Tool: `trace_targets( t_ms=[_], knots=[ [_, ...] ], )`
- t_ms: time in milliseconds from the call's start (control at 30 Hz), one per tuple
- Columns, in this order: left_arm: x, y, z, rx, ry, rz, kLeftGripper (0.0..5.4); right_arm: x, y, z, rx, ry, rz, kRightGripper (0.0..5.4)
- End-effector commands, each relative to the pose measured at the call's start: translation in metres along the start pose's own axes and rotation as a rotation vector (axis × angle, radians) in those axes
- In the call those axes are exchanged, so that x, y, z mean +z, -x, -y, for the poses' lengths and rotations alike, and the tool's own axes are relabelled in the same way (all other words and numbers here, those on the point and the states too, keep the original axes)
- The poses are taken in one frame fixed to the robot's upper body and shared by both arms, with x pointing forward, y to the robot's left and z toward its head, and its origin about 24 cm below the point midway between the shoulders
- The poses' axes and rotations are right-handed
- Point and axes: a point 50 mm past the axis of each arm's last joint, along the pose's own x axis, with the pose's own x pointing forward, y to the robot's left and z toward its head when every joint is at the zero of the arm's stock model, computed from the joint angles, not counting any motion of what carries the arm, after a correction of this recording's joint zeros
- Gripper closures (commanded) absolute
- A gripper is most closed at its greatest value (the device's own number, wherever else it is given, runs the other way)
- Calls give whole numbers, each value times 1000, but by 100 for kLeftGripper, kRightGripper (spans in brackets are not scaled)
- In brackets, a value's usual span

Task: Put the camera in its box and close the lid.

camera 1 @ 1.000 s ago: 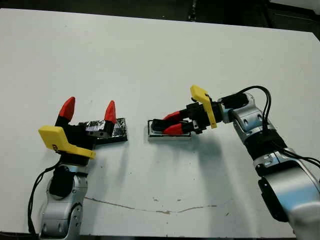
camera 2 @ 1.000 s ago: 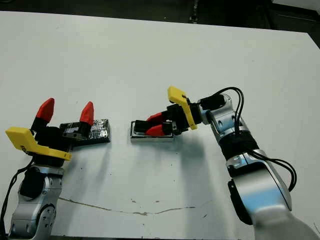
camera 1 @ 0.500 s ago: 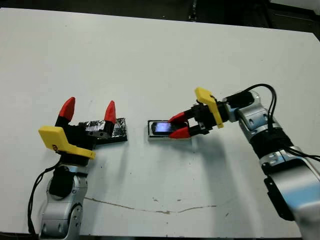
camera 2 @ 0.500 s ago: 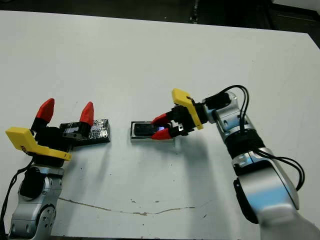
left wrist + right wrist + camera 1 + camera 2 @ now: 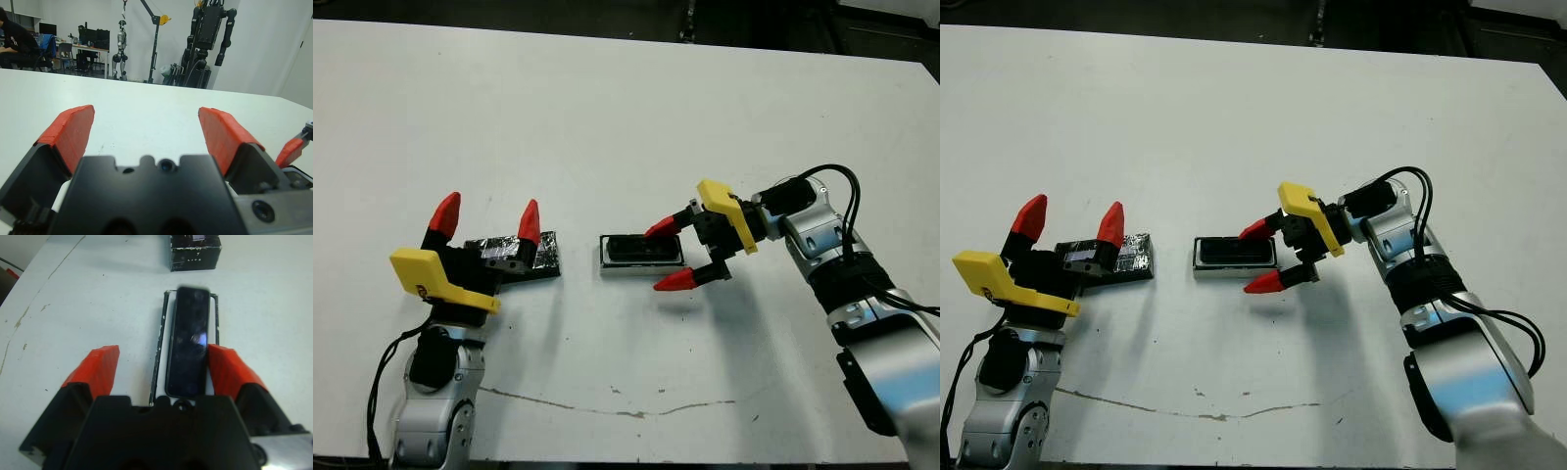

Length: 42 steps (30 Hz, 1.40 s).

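The slim black camera lies flat inside the box, a shallow tray near the table's middle. My right gripper stands open at the box's right end, one red finger by the far corner and the other on the near side, holding nothing. In the right wrist view the camera rests between the box's thin rims, with the lid beyond it. The shiny crinkled lid lies left of the box, partly hidden behind my open left gripper, which hovers over its left end.
A long brownish scratch runs across the table near the front edge. Beyond the table's far edge, the left wrist view shows a seated person and robots hanging on stands.
My right gripper has let go of the camera, opened wide and drawn back to the right. The camera now lies in the box. The left arm has not moved.
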Motion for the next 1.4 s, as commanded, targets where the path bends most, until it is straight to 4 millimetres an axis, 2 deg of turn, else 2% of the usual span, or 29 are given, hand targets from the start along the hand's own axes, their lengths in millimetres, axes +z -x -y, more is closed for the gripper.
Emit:
trace_targets(
  t_ms=[33,367,533,633,767,900,967,1100,1233,1400],
  knots=[
    [-2,3,0,0,8,-13,0,-7,16,-5,-62,-49,5,12],
    [-4,3,1,-1,7,-15,0,15,50,-11,-193,24,132,1],
    [-3,3,1,-1,1,-19,0,23,60,-13,-246,72,161,1],
    [-2,3,1,-4,4,-19,0,25,66,-15,-277,37,242,1],
    [-2,2,-1,-4,6,-11,0,25,75,-25,-446,-30,290,1],
    [1,-1,-7,-16,-34,-2,0,10,74,-47,-703,-177,412,1],
    [6,-4,-13,-43,-96,16,0,3,70,-61,-841,-193,440,20],
    [24,-15,-29,-225,-236,2,0,-16,60,-89,-1042,-248,495,68],
    [42,-26,-43,-445,-337,-90,0,-33,51,-110,-1132,-319,513,130],
    [66,-49,-56,-702,-559,-206,0,-45,44,-127,-1202,-397,566,204]
  ],
)
